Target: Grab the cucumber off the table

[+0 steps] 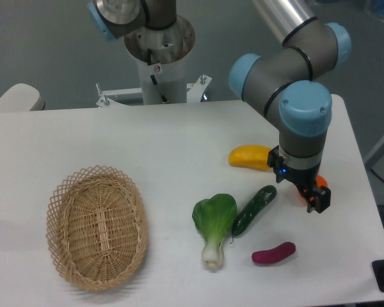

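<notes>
The dark green cucumber (254, 210) lies slanted on the white table (179, 141), right of centre, its upper end pointing to the far right. My gripper (316, 198) hangs well above the table just right of the cucumber's upper end, apart from it. Its dark fingers (320, 199) are seen wide apart, with an open gap between them. Nothing is seen held in them. A small orange thing (320, 181) peeks out from behind the gripper.
A leafy green-and-white bok choy (214, 224) lies just left of the cucumber. A small purple eggplant (273, 253) lies in front of it. A yellow vegetable (249, 157) lies behind it, by the wrist. A wicker basket (97, 227) stands at the front left.
</notes>
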You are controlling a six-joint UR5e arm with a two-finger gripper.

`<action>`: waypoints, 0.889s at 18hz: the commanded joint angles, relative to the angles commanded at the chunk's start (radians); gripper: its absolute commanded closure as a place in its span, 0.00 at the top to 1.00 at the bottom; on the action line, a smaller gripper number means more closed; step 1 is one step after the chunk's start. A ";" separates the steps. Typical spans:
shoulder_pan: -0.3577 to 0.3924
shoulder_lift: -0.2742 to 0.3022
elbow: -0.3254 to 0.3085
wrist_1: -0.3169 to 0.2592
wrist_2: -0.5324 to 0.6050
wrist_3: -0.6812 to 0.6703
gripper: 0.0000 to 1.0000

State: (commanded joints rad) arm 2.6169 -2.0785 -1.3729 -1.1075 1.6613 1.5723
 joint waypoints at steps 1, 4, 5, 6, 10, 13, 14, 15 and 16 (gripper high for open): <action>0.009 -0.006 -0.003 0.000 -0.003 0.003 1.00; 0.011 -0.026 -0.035 0.032 -0.002 -0.005 1.00; 0.011 -0.034 -0.049 0.064 0.003 -0.006 1.00; 0.011 -0.035 -0.072 0.087 0.003 -0.008 1.00; 0.011 -0.064 -0.149 0.143 -0.003 -0.184 1.00; 0.006 -0.080 -0.173 0.163 -0.003 -0.221 1.00; 0.006 -0.080 -0.187 0.166 -0.003 -0.221 1.00; 0.008 -0.075 -0.202 0.167 -0.003 -0.219 1.00; 0.006 -0.072 -0.210 0.170 -0.002 -0.221 1.00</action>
State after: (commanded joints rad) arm 2.6231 -2.1507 -1.5830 -0.9373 1.6598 1.3515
